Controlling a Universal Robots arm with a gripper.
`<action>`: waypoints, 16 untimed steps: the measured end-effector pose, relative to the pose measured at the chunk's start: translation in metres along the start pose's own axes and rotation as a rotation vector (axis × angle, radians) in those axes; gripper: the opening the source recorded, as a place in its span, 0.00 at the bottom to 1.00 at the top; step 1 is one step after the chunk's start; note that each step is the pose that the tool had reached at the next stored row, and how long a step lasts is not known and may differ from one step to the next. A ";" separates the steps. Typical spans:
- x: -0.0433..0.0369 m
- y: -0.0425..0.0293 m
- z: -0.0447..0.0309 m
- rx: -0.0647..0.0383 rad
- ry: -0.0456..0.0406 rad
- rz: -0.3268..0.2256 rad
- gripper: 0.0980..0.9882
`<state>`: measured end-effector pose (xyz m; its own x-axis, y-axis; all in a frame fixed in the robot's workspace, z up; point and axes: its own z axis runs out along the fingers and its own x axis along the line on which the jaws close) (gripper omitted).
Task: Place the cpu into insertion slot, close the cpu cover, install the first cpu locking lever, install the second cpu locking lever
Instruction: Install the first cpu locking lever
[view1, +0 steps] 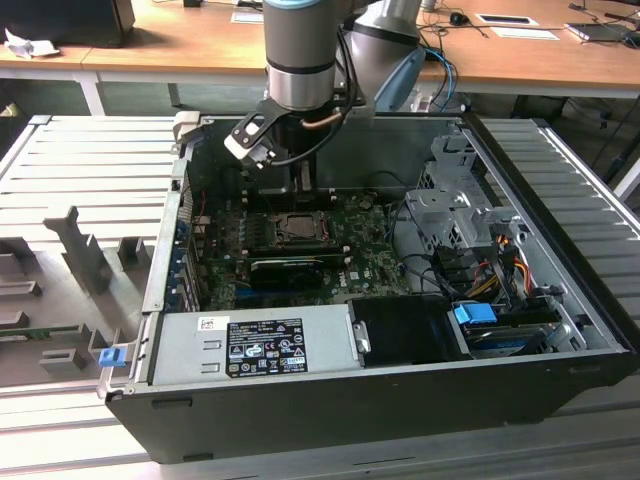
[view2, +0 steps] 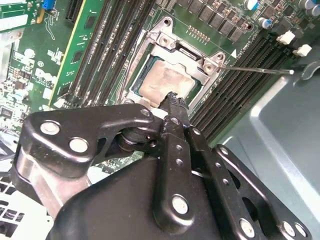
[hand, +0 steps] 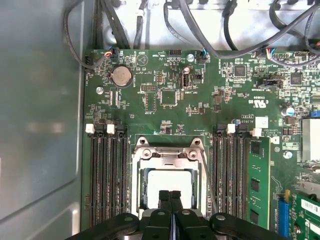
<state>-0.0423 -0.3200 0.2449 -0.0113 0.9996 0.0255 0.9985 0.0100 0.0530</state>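
The cpu (hand: 170, 181) sits in the slot (view1: 297, 228), grey face up. The cover (hand: 170, 150) appears to lie down over it, with the chip showing through its window. Your gripper (hand: 170, 196) is clenched on nothing, its two fingers pressed together into one narrow tip. In both wrist views that tip hangs over the near edge of the cover and chip. Whether it actually touches, I cannot tell.

This looks like the cover-closing step, with the tip used as a pusher.

- Bear on the metal frame, not on the chip's face. In the second wrist view the gripper (view2: 172, 98) sits right at the border between the two, so favour the frame side.
- Push straight down towards the board (hand: 165, 115). A sideways drag could skate the tip off the thin plate and into the memory sockets (hand: 107, 175) just beside it.
- Go slowly and lightly. The frame should settle flat on all sides; if one edge rides high, the chip may not be squarely seated.
- Mind the lever (view2: 255, 70). Its thin rod juts out beside the slot, apparently unlatched, towards the case (view2: 280, 130) wall. Keep the gripper's links clear of it while you press.
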 end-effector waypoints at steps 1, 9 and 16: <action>0.0001 0.0002 -0.0037 0.000 0.0001 0.000 0.01; 0.0007 0.0014 -0.0265 0.000 -0.0002 0.000 0.01; 0.0007 0.0016 -0.0295 0.001 -0.0021 -0.049 0.01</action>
<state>-0.0423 -0.3200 0.2745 -0.0606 0.9979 0.0207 0.9968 0.0594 0.0527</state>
